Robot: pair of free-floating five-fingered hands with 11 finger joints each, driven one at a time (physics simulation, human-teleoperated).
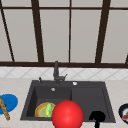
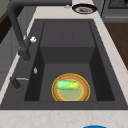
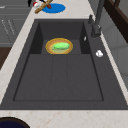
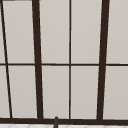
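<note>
nearer than the sink's front edge, low in the front view, shows a red ball (image 1: 67, 115), big and glossy, overlapping the rim of the dark sink (image 1: 87, 96). i judge it smooth, stiff and apt to roll or slip. i can't tell its weight, so i would cup it round its widest part rather than pinch it.

my right hand (image 1: 97, 116) hangs just beside it, to its right, over the front of the flat draining side. it reads as a dark bunched shape, and i cannot tell how far its fingers are spread; it has hold of nothing that i can see, and a gap shows between it and the ball.

behind the ball, in the left basin, a yellow-rimmed bowl (image 1: 40, 110) holds a green and yellow vegetable (image 1: 48, 109). a black faucet (image 1: 56, 71) stands at the back. on the counter to the left lies a blue plate (image 1: 11, 101) with a brown stick (image 1: 4, 110) across it; to the right, a dark plate (image 1: 122, 111).
</note>
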